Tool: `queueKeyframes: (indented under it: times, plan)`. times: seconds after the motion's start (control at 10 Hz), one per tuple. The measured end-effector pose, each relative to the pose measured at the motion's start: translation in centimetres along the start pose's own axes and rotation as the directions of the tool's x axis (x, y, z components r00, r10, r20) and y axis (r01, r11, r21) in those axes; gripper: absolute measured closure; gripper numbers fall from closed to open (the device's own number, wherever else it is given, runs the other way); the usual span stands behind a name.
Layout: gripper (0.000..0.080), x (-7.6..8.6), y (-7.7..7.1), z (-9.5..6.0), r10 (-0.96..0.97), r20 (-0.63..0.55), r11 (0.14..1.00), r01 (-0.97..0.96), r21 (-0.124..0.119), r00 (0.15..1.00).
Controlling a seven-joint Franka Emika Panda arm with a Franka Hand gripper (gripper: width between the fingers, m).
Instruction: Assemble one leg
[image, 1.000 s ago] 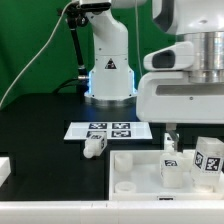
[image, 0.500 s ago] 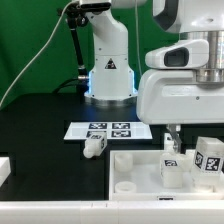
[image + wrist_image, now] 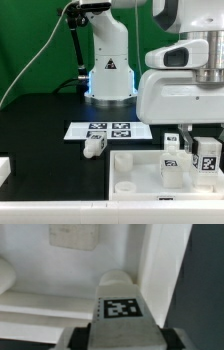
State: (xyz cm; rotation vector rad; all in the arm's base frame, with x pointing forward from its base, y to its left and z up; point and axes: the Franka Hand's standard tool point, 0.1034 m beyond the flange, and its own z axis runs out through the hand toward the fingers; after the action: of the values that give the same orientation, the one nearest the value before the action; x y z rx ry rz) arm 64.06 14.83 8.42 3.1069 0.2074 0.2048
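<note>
The gripper (image 3: 203, 146) had pinched the leg (image 3: 207, 156) on the white slab (image 3: 135, 166); lifting seemed next.

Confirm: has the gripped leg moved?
Yes: the leg turned slightly but stayed in place, judged against the marker board.

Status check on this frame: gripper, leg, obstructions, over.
Gripper shut on the leg, jaws flanking both sides. Leg over the white slab, lift-off unclear. Second leg close by, exterior view's left, apart.
</note>
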Motion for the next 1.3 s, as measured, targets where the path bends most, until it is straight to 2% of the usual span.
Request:
queueKeyframes:
  times: [0.3,0.5,0.7,0.9,1.0,1.1,1.2,1.3]
  plan:
    - [0.0518,0.00,0.01,0.00,0.044,0.000,0.999,-0.044,0.003,0.999]
    - [0.0518,0.04,0.14,0.03,0.307,0.001,0.951,-0.307,0.022,0.952]
    - [0.0517,-0.02,0.33,0.12,0.576,0.006,0.816,-0.576,0.048,0.817]
    - [0.0517,-0.06,0.19,0.18,0.797,0.007,0.603,-0.797,0.040,0.603]
    - [0.0517,0.01,0.21,0.17,0.846,0.013,0.533,-0.846,0.034,0.533]
    - [0.0517,0.11,0.31,0.18,0.873,0.023,0.487,-0.873,0.028,0.488]
    - [0.0517,0.17,0.33,0.20,0.877,0.024,0.479,-0.877,0.029,0.480]
    - [0.0517,0.17,0.28,0.19,0.917,0.028,0.398,-0.917,0.028,0.399]
